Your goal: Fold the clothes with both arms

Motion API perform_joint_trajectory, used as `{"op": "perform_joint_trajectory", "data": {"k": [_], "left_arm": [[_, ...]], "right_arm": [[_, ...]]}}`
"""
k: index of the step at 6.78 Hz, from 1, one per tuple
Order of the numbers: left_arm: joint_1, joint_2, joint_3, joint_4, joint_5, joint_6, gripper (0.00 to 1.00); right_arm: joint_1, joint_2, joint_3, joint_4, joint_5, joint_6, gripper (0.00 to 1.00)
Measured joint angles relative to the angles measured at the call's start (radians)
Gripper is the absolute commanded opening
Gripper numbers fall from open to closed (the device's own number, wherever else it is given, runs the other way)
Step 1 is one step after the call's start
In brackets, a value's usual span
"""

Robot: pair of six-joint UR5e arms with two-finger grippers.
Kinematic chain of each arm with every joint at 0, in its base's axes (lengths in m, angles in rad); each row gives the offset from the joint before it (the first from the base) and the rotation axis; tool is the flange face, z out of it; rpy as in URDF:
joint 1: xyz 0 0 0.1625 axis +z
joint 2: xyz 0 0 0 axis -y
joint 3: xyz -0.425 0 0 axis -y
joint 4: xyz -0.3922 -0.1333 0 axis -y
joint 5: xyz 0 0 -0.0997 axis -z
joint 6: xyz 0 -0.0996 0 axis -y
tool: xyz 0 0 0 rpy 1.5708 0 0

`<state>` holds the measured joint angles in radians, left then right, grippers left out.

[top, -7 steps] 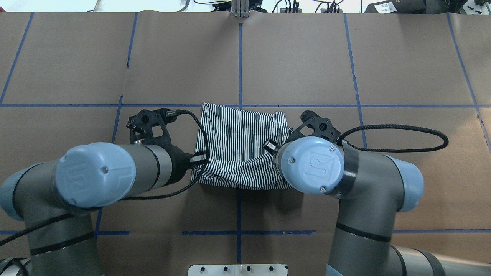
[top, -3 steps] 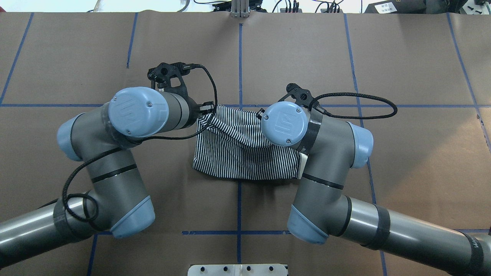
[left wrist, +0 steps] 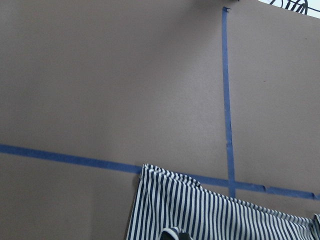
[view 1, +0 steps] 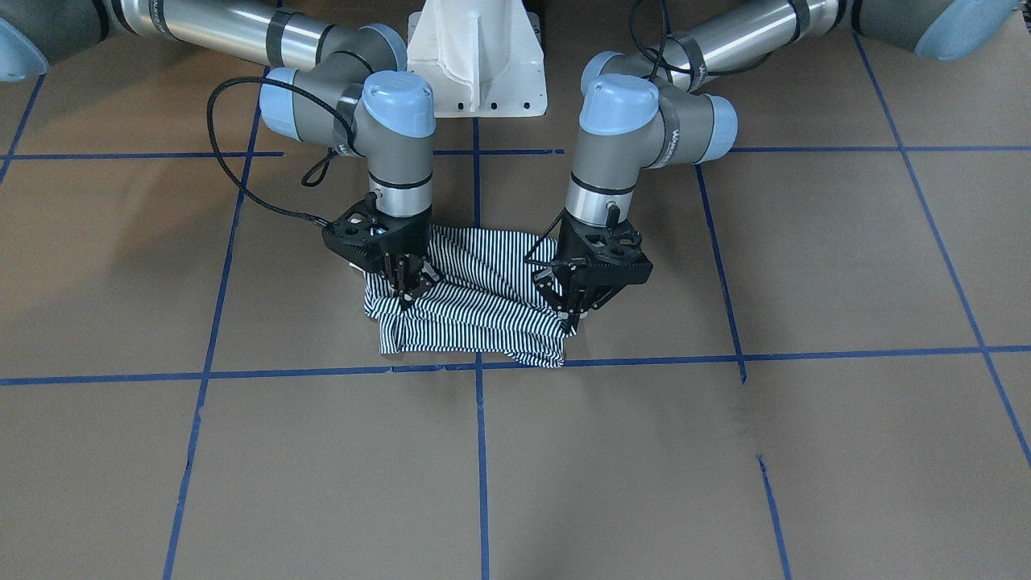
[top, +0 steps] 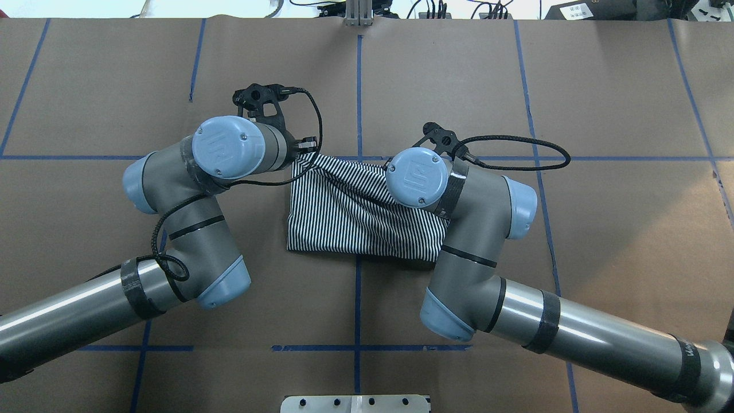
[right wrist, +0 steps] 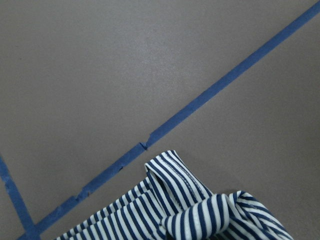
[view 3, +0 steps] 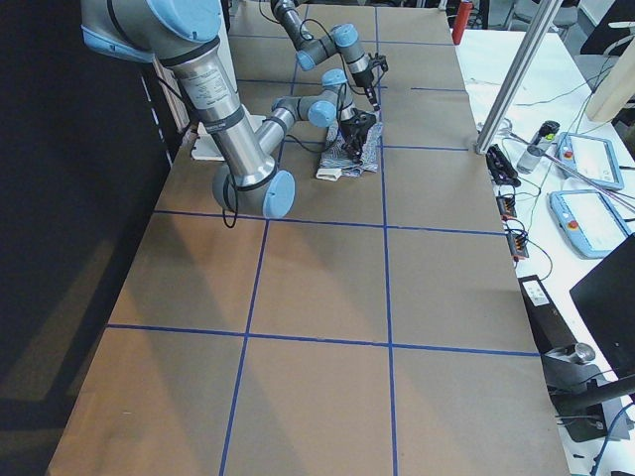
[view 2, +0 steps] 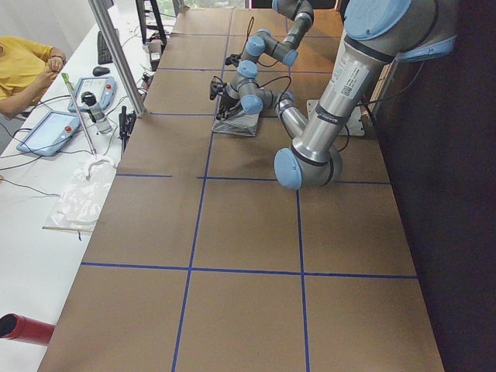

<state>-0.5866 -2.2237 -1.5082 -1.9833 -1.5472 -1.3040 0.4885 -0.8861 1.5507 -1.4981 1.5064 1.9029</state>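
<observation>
Plainly a robotics lab: a silver-grey jointed robot arm and its twin reach from either side of a white metal pedestal over a brown paper-covered table gridded with blue tape lines. Grey-blue handheld control pendants lie on a white side bench, where a person in a yellow top sits.

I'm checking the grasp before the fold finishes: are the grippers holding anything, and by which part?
Both hold the striped shirt: the left gripper and right gripper each pinch one end of the raised, folded-over edge.
</observation>
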Motion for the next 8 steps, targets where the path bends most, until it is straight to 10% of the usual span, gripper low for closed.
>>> {"op": "perform_joint_trajectory", "data": {"k": [1,6,8], "left_arm": [[-0.002,-0.005,0.023,-0.008,-0.001,0.014,0.99],[-0.077,0.015,0.026,-0.105,-0.158,0.32,1.0],[-0.086,0.021,0.025,-0.112,-0.179,0.343,1.0]], "right_arm": [[0.005,0.001,-0.007,0.003,0.0,-0.018,0.99],[0.079,0.048,0.009,-0.007,0.106,-0.242,1.0],[-0.013,0.053,0.033,-0.038,-0.001,-0.293,1.0]]}}
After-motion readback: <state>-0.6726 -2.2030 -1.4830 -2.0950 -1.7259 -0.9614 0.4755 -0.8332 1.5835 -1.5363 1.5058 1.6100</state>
